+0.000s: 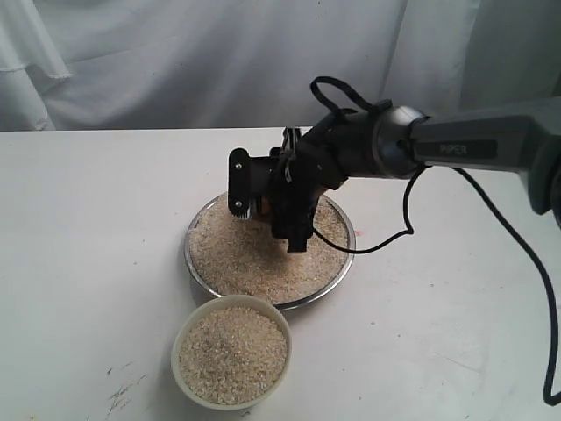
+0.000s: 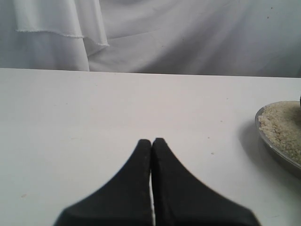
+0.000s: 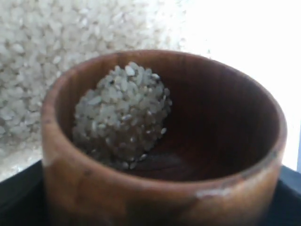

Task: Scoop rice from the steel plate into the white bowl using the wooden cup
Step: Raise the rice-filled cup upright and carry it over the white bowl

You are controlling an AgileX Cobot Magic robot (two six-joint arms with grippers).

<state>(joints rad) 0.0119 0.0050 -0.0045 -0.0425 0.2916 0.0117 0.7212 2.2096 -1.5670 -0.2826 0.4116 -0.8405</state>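
The steel plate [image 1: 195, 267] sits mid-table, covered with rice [image 1: 254, 259]. Just in front of it stands the white bowl [image 1: 179, 344], full of rice [image 1: 232, 353]. My right gripper [image 1: 282, 210] hangs over the plate's back part, shut on the wooden cup [image 3: 155, 193]. The cup is tilted and holds a clump of rice [image 3: 122, 110], with the plate's rice [image 3: 42, 52] behind it. In the exterior view the gripper mostly hides the cup. My left gripper [image 2: 151, 141] is shut on nothing over bare table, left of the plate's rim [image 2: 275, 150].
A white table [image 1: 88, 228] carries everything, and a white curtain [image 1: 175, 61] hangs behind it. The right arm's black cable [image 1: 412, 210] loops above the table right of the plate. Faint dark marks [image 1: 123, 386] lie left of the bowl.
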